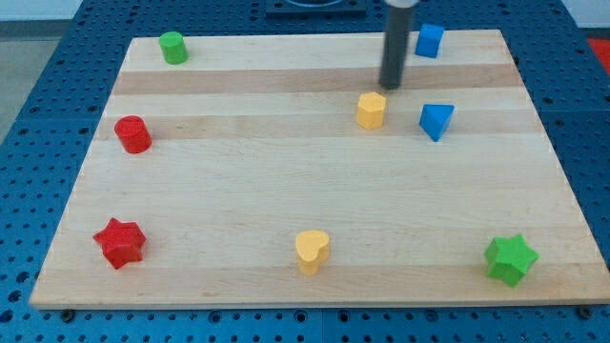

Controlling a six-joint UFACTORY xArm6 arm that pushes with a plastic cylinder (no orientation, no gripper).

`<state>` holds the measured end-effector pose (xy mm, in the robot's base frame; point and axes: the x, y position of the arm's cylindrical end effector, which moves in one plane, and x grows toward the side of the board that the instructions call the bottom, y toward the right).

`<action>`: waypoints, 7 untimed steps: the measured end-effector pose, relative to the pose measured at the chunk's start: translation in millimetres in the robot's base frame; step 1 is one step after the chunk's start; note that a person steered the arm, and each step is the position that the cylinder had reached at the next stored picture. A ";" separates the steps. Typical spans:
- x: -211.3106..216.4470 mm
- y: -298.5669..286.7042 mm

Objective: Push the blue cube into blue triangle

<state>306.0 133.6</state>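
Observation:
The blue cube point(430, 40) sits near the view's top edge of the wooden board, right of centre. The blue triangle point(436, 121) lies below it, about a third of the way down the board. My tip point(391, 86) is the lower end of the dark rod; it stands to the left of both blue blocks, between their heights, and just above the yellow hexagonal block point(372, 110). The tip touches neither blue block.
A green cylinder point(172, 47) is at the top left, a red cylinder point(132, 134) at the left, a red star point(119, 242) at the bottom left, a yellow heart point(312, 252) at the bottom centre, a green star point(510, 258) at the bottom right.

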 end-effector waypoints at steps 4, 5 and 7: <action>-114.3 146.7; -114.7 134.1; -114.6 34.2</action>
<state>191.5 167.9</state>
